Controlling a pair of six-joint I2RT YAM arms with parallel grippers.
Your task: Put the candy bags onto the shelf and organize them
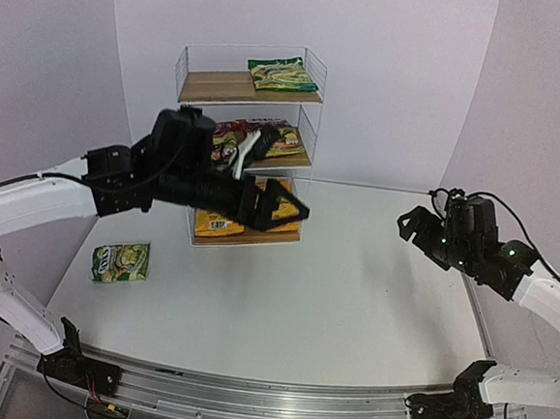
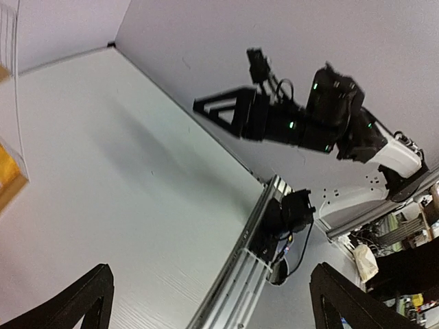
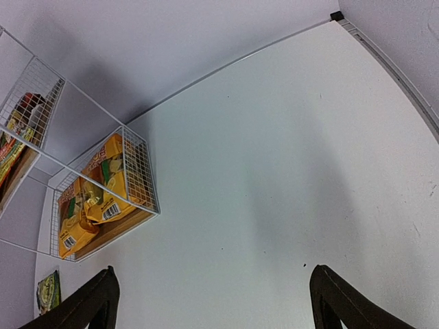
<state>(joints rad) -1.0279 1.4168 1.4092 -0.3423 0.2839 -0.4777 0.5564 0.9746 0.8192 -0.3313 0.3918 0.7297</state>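
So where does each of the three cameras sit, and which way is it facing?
Top external: above and behind the arm bases, looking down across the table at the shelf; both arms show.
Left wrist: on the left arm, facing across the table to the right arm; its own open jaws frame the bottom.
Right wrist: on the right arm, facing the shelf's lower tiers and yellow bags; its open jaws show below.
Shared: top and right wrist both see the loose green bag.

No lettering legible anywhere. White barcode patches (image 3: 111,211) on the yellow-orange bags (image 3: 92,195) on the shelf's (image 3: 140,179) lowest board, digits too small to read. Print on the green bag (image 1: 120,262) at the counter's (image 1: 351,293) near left only a blur.
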